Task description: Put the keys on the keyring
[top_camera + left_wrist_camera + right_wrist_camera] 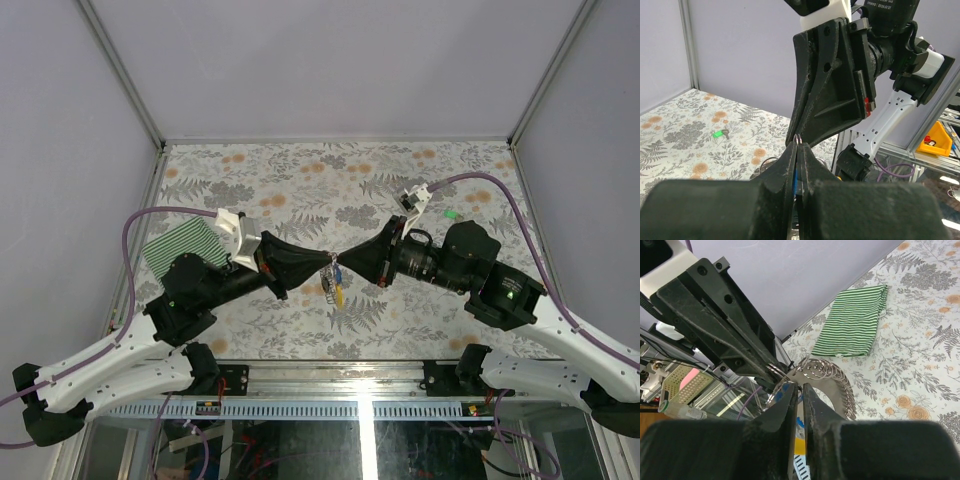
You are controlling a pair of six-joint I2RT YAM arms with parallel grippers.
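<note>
Both the left claw (324, 262) and right claw (341, 263) are pinched narrow on the keyring (331, 281), held above the desk (300, 180). The blue key (785, 388) sits at the ring; threading cannot be confirmed. The green key (452, 213) remains on the desk, still to do.

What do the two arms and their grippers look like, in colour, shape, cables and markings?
The left arm and the right arm have white lower links and black housings further up, each with a small green light. A purple cable runs along each to a white camera mount. The left gripper and the right gripper are matt black, with broad fingers tapering to narrow tips.
</note>
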